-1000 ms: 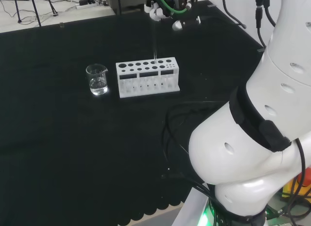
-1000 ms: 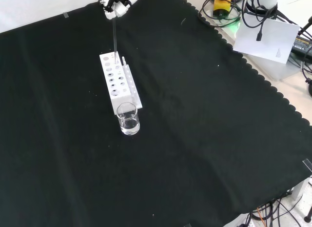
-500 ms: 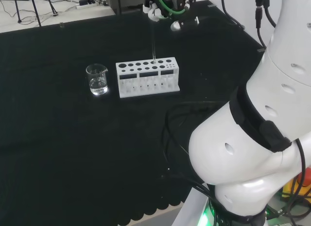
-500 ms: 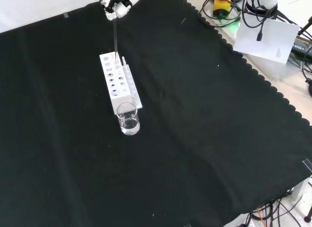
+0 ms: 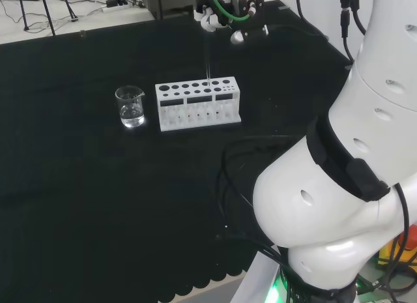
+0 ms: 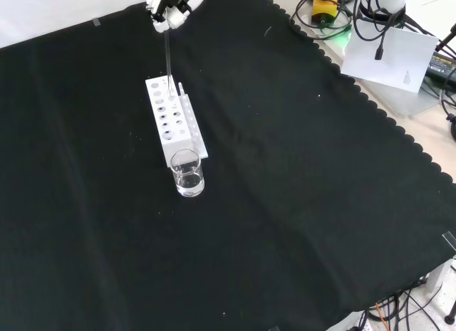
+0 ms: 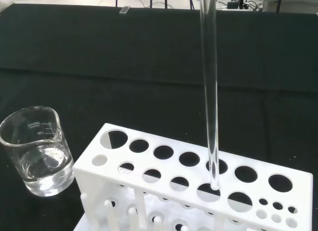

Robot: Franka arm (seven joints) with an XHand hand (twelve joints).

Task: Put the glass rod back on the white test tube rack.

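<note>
The hand [image 5: 215, 8] hangs high above the bench, pinching the top end of the glass rod [image 5: 207, 55], which points straight down. In the front view the hand [image 6: 169, 5] is at the top edge and the rod [image 6: 167, 53] reaches down to the far end of the white test tube rack [image 6: 176, 128]. In the wrist view the rod [image 7: 209, 92] ends right at a large hole in the rack [image 7: 164, 179]. I cannot tell whether the tip is inside the hole. In the head view the rack [image 5: 197, 106] stands mid-bench.
A small glass beaker [image 5: 130, 106] with some clear liquid stands just left of the rack in the head view. In the front view the beaker [image 6: 187, 173] is in front of the rack; in the wrist view the beaker [image 7: 35, 151] is beside it. Black cloth [image 6: 299, 203] lies all around.
The hand has barely moved in the head view. The rod stays upright over the same end of the rack.
</note>
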